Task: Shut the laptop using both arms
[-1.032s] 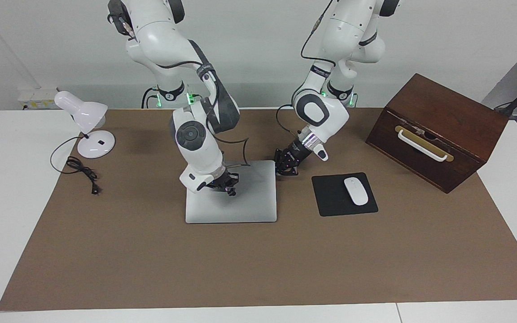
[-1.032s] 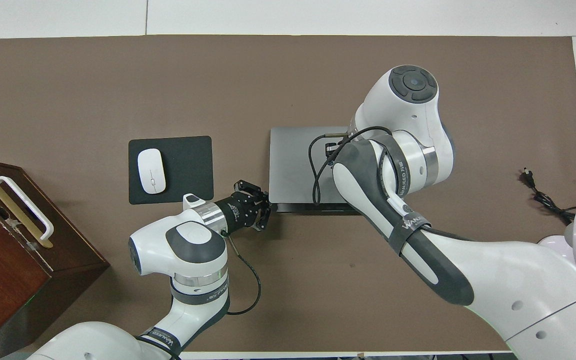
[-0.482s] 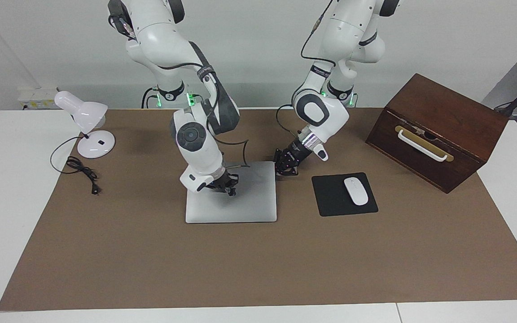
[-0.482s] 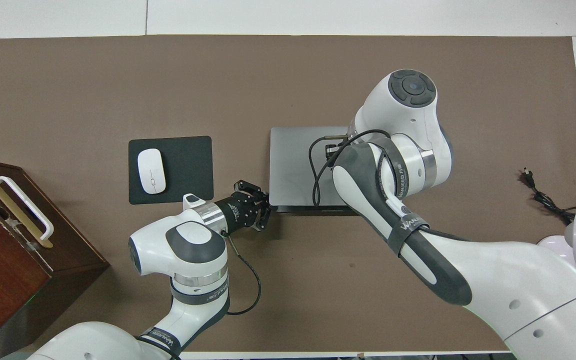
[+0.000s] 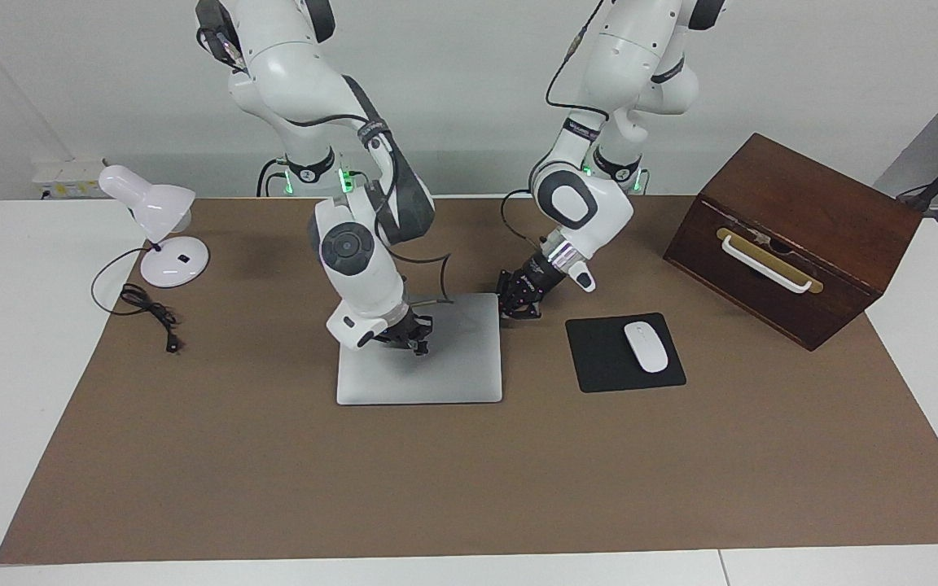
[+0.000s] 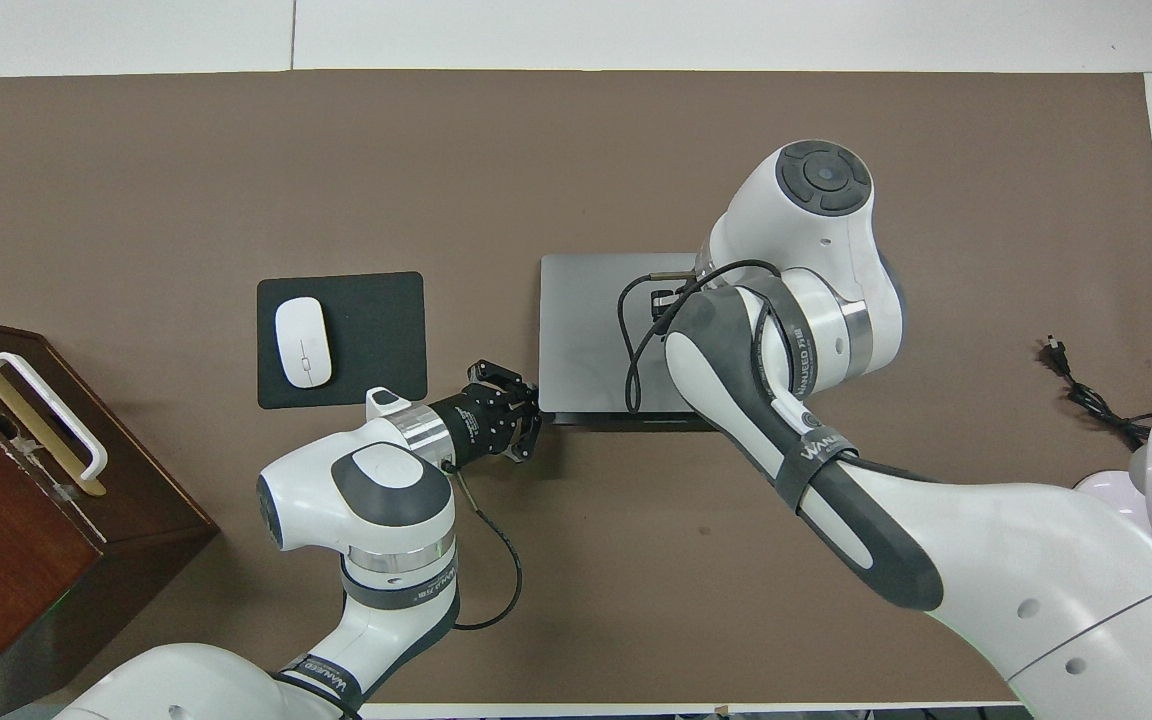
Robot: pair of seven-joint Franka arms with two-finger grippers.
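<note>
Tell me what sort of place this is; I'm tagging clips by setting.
Most likely a robotics lab staged as an office desk: a nearly closed laptop, a mouse on its pad and a desk lamp lie on a brown mat, with two robot arms mounted at the table's edge.

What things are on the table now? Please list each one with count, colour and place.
laptop: one, silver-grey, lid still slightly open, middle of the mat
mouse pad: one, black, beside the laptop toward the left arm's end
mouse: one, white, on the mouse pad
wooden box: one, dark brown with white handle, left arm's end
lamp: one, white, right arm's end
cord: one, black, by the lamp
mat: one, brown, covers the table
right gripper: black, shut, over the laptop lid
left gripper: black, shut, at the laptop's corner nearest the robots
</note>
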